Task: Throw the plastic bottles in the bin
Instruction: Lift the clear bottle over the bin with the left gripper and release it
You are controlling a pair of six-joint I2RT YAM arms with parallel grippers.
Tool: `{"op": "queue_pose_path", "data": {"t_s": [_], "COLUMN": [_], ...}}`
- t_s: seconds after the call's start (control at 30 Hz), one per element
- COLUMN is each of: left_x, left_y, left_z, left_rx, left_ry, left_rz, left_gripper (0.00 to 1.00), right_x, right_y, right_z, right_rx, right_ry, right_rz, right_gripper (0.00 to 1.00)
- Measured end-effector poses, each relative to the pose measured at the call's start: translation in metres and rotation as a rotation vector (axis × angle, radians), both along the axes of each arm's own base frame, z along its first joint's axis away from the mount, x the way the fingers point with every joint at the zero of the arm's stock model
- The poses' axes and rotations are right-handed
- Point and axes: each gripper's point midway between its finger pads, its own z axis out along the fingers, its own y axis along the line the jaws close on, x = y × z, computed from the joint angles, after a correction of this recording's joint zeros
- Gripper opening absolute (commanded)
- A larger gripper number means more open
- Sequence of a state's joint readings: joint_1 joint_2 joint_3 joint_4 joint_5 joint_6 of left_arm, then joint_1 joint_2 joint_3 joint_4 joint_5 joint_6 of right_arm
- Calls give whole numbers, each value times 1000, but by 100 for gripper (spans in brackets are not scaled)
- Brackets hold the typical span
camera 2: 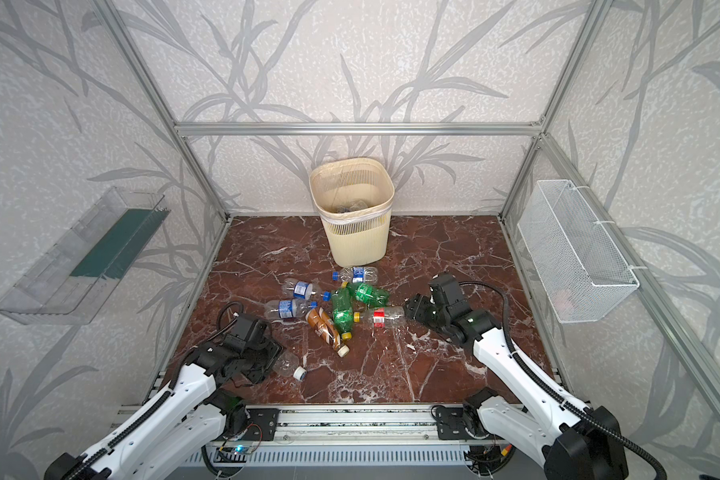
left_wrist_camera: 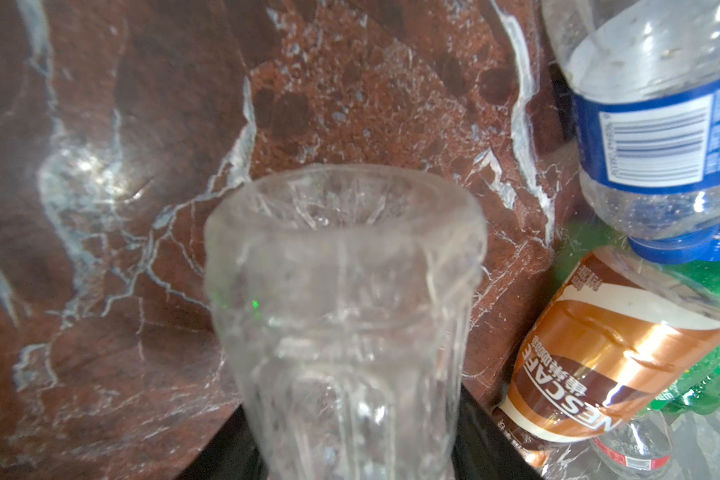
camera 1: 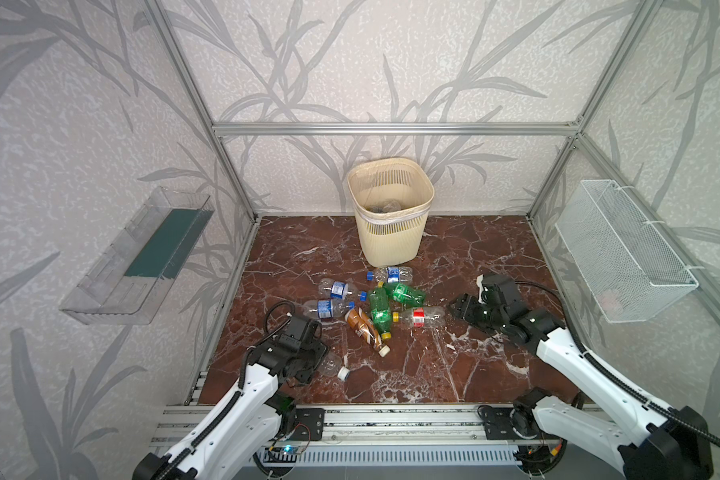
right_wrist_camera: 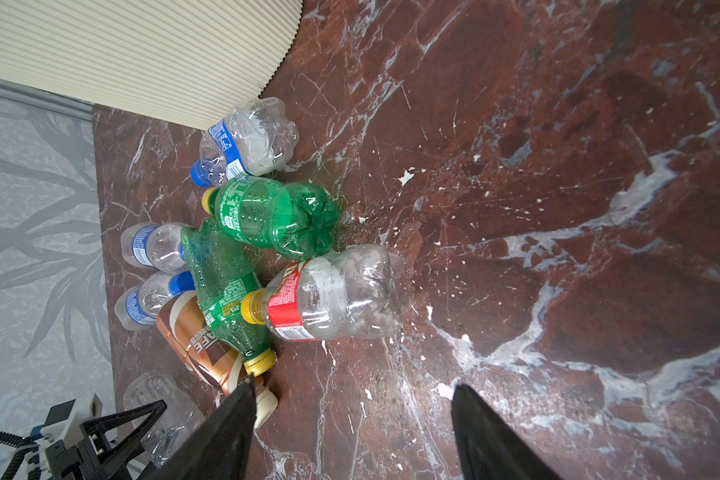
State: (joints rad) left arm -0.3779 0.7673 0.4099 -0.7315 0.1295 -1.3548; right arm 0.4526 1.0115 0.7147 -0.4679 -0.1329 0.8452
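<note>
Two claws: left claw (camera 1: 317, 362) clamped on clear white-capped bottle (camera 1: 332, 366), 7 o'clock of seven-bottle pile (camera 1: 378, 308) on table (camera 1: 454, 374); right claw (right_wrist_camera: 352, 388) jaws apart, empty, 3 o'clock of pile, near red-label bottle (camera 1: 424, 316). Cream bin (camera 1: 391, 241) at 12 o'clock, just beside pile.

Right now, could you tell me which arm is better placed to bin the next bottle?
Left: the left gripper has its jaws shut on the clear white-capped bottle; the right gripper is open and empty.

Clear green-based tray (camera 1: 163, 245) is mounted on left wall. White mesh basket (camera 1: 616, 249) is hung on right wall.
</note>
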Motion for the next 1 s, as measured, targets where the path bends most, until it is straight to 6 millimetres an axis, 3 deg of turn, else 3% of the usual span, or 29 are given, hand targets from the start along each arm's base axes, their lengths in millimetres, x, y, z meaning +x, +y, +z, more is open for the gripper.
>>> {"op": "queue_pose_path", "data": {"t_s": [0.4, 0.57, 0.67, 0.77, 0.8, 0.87, 0.93, 1.0], "left_x": [3, 22, 38, 68, 82, 121, 179, 239], "left_y": [-3, -9, -15, -24, -30, -45, -68, -90], "left_z": [6, 39, 70, 120, 145, 207, 290, 363], "left_rx": [14, 9, 1, -10, -12, -29, -62, -83], "left_ry": [-28, -125, -213, -322, -359, -474, -630, -782], "left_rz": [-82, -121, -146, -173, -189, -221, -252, -280], "left_gripper": [61, 60, 62, 62, 62, 62, 64, 76], "right_x": [-1, -1, -1, -1, -1, -1, 0, 2], "right_y": [-1, 0, 0, -1, -1, -1, -2, -3], "right_z": [-2, -2, -2, -2, -2, -1, 2, 10], "right_rx": [-2, -2, -3, -3, -4, -6, -6, -4], "right_ry": [3, 3, 3, 3, 3, 4, 4, -2], "right_rz": [0, 0, 0, 0, 0, 1, -2, -9], "right_gripper": [74, 74, 74, 74, 74, 74, 74, 74]}}
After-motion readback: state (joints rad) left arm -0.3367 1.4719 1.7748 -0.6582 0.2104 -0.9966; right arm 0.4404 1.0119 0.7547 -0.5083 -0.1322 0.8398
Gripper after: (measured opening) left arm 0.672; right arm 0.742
